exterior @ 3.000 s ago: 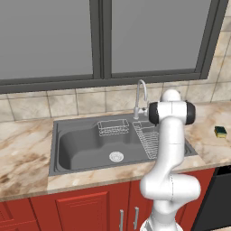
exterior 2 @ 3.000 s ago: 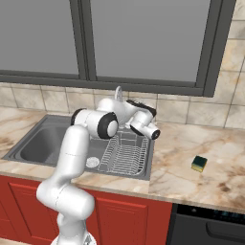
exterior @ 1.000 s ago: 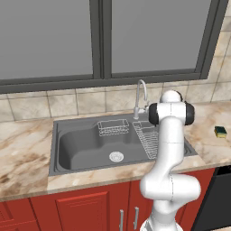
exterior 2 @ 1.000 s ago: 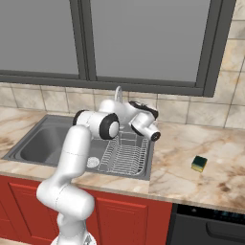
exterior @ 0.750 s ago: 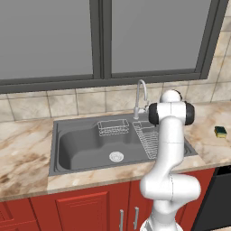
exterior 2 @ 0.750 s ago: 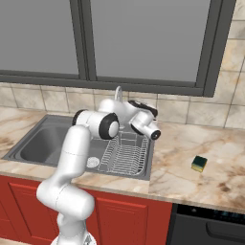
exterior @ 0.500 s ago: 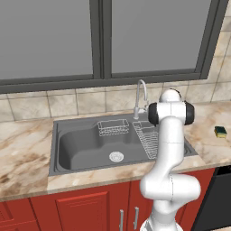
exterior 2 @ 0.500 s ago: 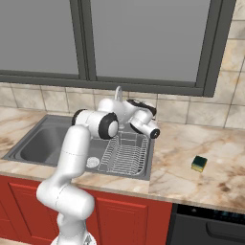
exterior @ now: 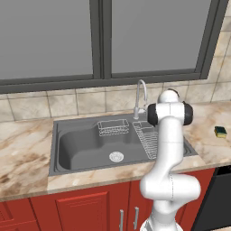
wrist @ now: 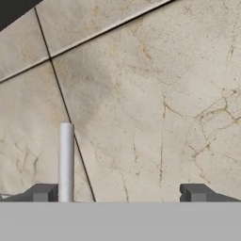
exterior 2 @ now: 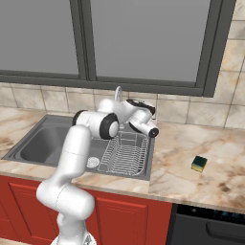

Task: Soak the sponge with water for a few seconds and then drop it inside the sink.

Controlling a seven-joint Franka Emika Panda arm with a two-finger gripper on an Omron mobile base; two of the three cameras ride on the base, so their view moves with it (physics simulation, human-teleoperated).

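The sponge (exterior: 220, 131) (exterior 2: 200, 163), yellow with a dark green top, lies on the marble counter well to the right of the sink (exterior: 56, 149) (exterior 2: 42, 139). My gripper (exterior 2: 141, 103) (wrist: 118, 195) hovers over the sink's back right corner, beside the chrome faucet (exterior: 141, 96), and points at the tiled wall. Its fingertips (wrist: 42, 192) stand wide apart with only part of the faucet between them, so it is open. A pale rod of the faucet (wrist: 66, 160) rises close before the left fingertip. The water is out of view.
A wire rack (exterior: 149, 137) (exterior 2: 124, 153) fills the sink's right part, and a small wire basket (exterior: 113, 127) hangs at its back. The round drain (exterior: 116, 156) sits in the basin floor. A window runs above the tiled backsplash. A dark appliance (exterior 2: 210, 225) stands below the counter on the right.
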